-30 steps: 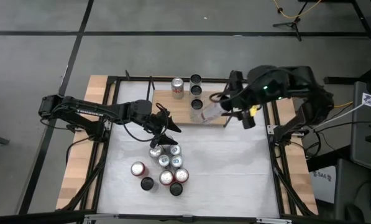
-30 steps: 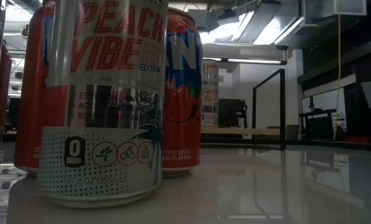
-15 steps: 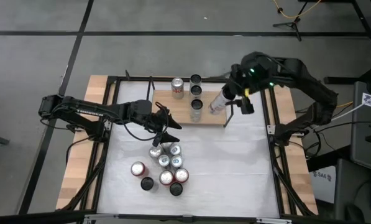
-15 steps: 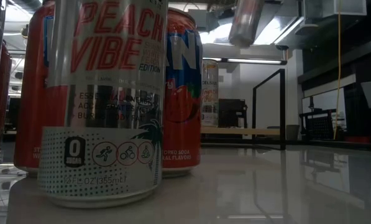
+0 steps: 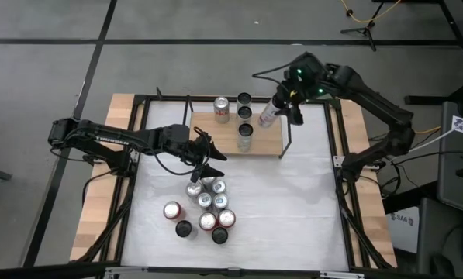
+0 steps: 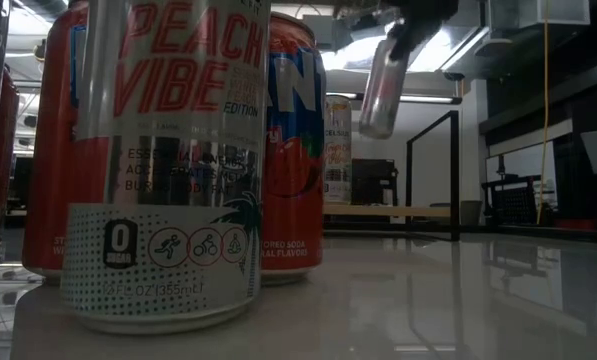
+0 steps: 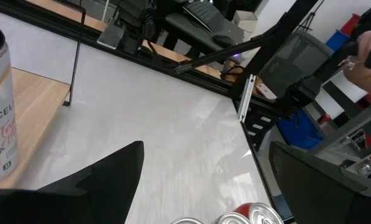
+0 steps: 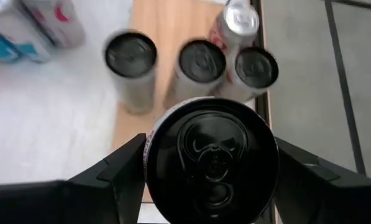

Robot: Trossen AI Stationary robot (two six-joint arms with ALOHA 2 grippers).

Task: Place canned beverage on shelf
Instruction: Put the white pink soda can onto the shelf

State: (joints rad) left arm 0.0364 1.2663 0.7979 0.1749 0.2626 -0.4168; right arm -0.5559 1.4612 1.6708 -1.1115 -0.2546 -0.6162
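Gripping a can (image 5: 269, 113) tilted in the air above the back right end of the shelf (image 5: 264, 139), the right gripper (image 5: 285, 104) clamps it on both sides. Four cans (image 5: 245, 129) stand on the shelf. The left gripper (image 5: 205, 163) hangs unclenched, holding nothing, above the cluster of cans (image 5: 206, 206) on the table (image 5: 293, 209).

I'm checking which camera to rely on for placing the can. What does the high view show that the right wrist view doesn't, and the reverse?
Only the high view shows the left gripper open above the cluster of cans on the white table, and the whole right arm reaching over the shelf.

Only the right wrist view shows the held can lid close up, clamped between both fingers.

Both show the right gripper holding that can above the shelf and the cans already standing there.
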